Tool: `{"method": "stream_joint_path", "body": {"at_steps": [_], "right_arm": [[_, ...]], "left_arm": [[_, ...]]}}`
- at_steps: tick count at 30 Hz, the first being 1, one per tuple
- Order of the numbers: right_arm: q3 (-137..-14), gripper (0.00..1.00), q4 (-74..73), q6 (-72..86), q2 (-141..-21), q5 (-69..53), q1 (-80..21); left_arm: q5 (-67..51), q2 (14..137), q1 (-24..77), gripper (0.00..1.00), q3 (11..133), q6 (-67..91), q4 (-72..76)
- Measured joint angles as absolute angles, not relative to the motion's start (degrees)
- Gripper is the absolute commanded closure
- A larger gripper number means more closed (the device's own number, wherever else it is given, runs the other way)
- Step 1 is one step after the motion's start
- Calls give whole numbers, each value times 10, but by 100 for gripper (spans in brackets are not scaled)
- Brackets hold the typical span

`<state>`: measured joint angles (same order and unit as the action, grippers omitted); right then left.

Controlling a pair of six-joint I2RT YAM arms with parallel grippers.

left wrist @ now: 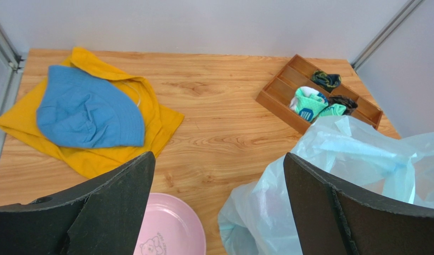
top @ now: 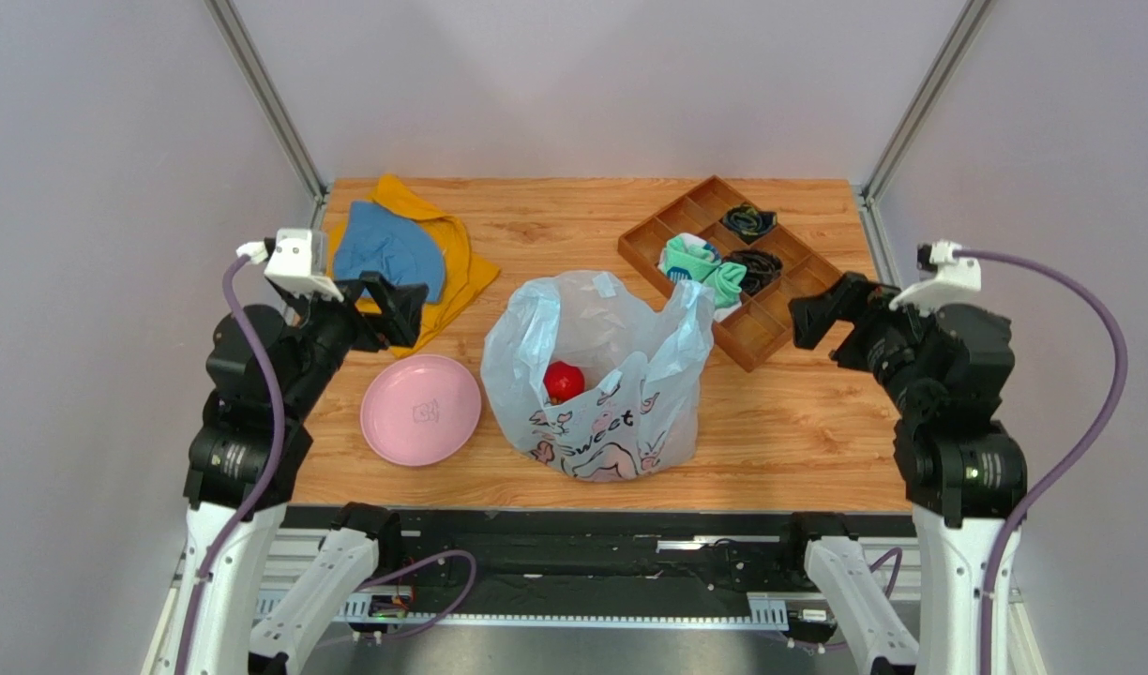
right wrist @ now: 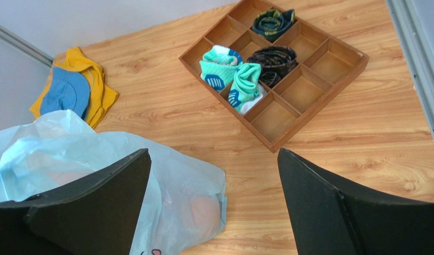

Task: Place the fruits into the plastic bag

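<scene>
Pale blue crinkly plastic bag (top: 594, 373) stands open, round red fruit (top: 563, 381) inside. Left gripper (top: 404, 312) and right gripper (top: 815, 317) gape wide, empty.

1. Wooden table (top: 566, 225), warm orange-brown grain running across its width, matte, filling the middle of the top view.
2. Plain pale grey back wall (top: 580, 85) right behind the far edge, no windows or markings.
3. Same pale panels on the left (top: 101, 169) and right (top: 1073, 127), closing in both sides.
4. Slanted silver metal posts at the far corners, left (top: 270, 99) and right (top: 925, 99).
5. Black rail (top: 580, 542) along the near edge.
6. Even, soft light; only faint shadows on the wood.
</scene>
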<state>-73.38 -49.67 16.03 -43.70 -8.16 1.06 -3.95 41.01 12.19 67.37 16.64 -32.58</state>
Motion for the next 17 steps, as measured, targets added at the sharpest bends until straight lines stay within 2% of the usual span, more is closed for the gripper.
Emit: {"method": "stream_joint_path", "body": {"at_steps": [3, 7, 17], "right_arm": [[-673, 6, -485, 160, -375, -71, 11], [-629, 6, -486, 156, -355, -58, 11], [-617, 6, -484, 151, -337, -53, 11]], "left_arm": [[-36, 369, 122, 1, 637, 161, -327], [-33, 352, 122, 1, 594, 160, -328], [4, 328, 122, 1, 584, 147, -332]]}}
